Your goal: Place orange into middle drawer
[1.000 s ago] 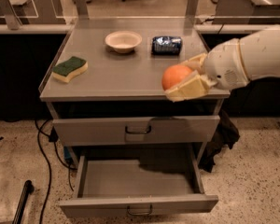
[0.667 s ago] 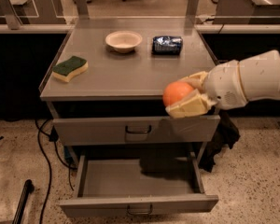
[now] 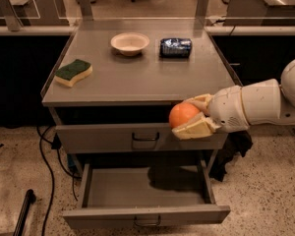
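Middle drawer (image 3: pixel 137 190) pulled out, low and near. Orange (image 3: pixel 182 113) clamped between gripper (image 3: pixel 191 118) fingers, held in front of upper drawer, above open drawer's right half. Arm (image 3: pixel 258 104) reaching in level from right.

**Materials and surface finish: findings**

Cabinet top (image 3: pixel 137 77): grey metal, matt, smooth, with a dull sheen towards the back.
Upper drawer front (image 3: pixel 113 137) and middle drawer (image 3: pixel 187 214): the same matt grey metal, with dark loop handles.
Orange (image 3: pixel 183 115): smooth skin, slightly glossy.
Gripper (image 3: pixel 189 116): in front of the cabinet's right front edge, above the middle drawer. Its cream, matt, rubbery-looking fingers (image 3: pixel 192 131) are clasped on the orange.
Arm (image 3: pixel 255 104): white hard shell, apparently plastic, satin finish.
Bowl (image 3: pixel 130 43): cream, smooth, matt.
Sponge (image 3: pixel 73 73): rough green top over yellow foam.
Packet (image 3: pixel 175 47): dark, glossy, crinkled wrap.
Floor (image 3: pixel 265 191): speckled, stone-like.
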Robot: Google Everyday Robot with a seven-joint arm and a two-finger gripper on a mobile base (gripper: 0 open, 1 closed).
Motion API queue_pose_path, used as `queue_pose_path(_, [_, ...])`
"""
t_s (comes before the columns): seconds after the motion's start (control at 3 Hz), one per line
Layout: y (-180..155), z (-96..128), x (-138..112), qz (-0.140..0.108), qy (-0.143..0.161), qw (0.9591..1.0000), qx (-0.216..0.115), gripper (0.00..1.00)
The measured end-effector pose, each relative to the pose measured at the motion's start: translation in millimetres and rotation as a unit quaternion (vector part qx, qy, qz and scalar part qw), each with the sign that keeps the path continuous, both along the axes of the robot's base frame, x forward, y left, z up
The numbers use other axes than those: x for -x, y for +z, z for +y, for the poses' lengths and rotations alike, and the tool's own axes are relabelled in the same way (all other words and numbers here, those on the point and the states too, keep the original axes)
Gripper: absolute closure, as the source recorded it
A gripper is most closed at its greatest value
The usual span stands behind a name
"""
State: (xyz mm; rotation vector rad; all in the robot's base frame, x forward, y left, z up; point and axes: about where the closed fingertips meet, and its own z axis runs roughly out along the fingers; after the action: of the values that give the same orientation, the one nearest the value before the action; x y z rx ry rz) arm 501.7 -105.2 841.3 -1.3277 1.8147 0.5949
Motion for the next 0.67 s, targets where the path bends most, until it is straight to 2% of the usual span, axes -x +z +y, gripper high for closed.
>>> queue_pose_path(0.33, [-33, -3, 6, 0.002, 0.005, 1.0, -0.005, 1.0])
queue_pose_path(0.67, [-88, -3, 16, 0.009, 0.006, 0.9998, -0.014, 1.0])
